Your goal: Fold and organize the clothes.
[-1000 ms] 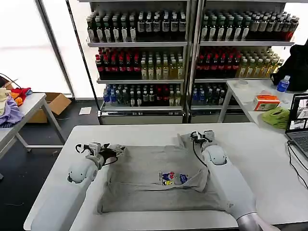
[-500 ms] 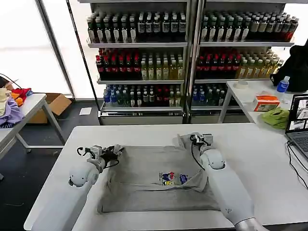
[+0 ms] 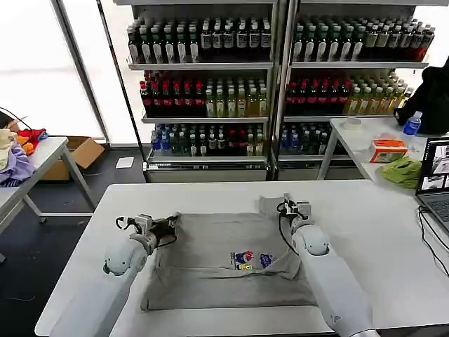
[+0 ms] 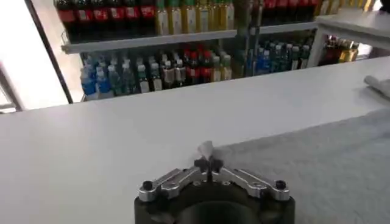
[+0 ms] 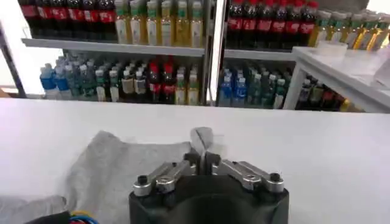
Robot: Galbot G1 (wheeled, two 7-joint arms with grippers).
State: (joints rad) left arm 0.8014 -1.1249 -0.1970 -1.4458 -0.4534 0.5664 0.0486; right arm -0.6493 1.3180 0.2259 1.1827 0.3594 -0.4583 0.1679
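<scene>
Both jaws clenched on far corners of the grey T-shirt (image 3: 224, 263), left gripper (image 4: 206, 163) and right gripper (image 5: 202, 152) pinching cloth tips, apparently to fold the garment lying flat on the white table (image 3: 379, 225).

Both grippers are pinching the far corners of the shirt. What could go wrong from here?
1. The left gripper holds only a small tip of the grey shirt, so the corner may slip out as it pulls.
2. The right gripper pinches a bunched sleeve, and cloth is already rumpled by the chest print, so the fold may come out uneven.
3. The shirt's near hem lies close to the table edge; dragging could slide it off.
</scene>
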